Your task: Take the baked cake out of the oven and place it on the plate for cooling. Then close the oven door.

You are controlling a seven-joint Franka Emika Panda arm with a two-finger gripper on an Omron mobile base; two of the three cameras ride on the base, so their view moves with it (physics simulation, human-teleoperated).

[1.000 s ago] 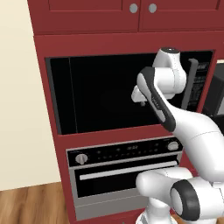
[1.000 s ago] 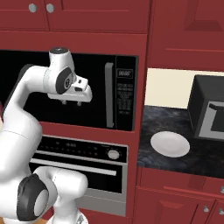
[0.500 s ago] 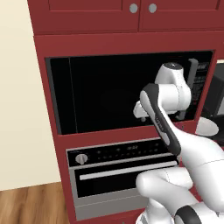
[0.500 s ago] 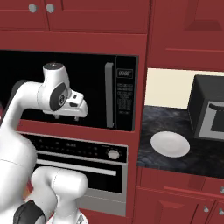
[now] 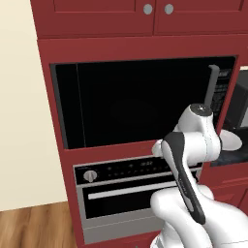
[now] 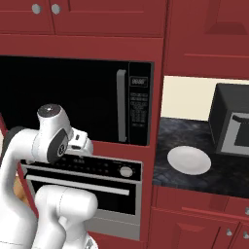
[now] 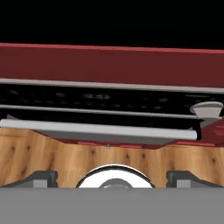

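Observation:
The silver-grey oven (image 5: 131,167) sits below the black microwave (image 5: 135,104). Its oven door (image 6: 104,202) is shut, and the long bar handle (image 7: 100,129) runs across the hand view under the black control strip. One round knob (image 7: 209,109) shows at the right there. My gripper (image 7: 113,179) hangs just in front of the control strip (image 6: 104,168), open, with both fingertips (image 7: 41,178) wide apart and nothing between them. The white plate (image 6: 188,160) lies bare on the dark counter to the oven's right. The baked cake is hidden.
A black boxy appliance (image 6: 233,126) stands on the counter (image 6: 228,170) behind the plate. Red cabinets (image 5: 145,19) surround the oven and microwave. Wooden floor (image 5: 34,225) lies below, and a cream wall (image 5: 19,106) is at the left.
The arm has swung down from in front of the microwave to the height of the oven's control strip. The oven door and the plate have not moved.

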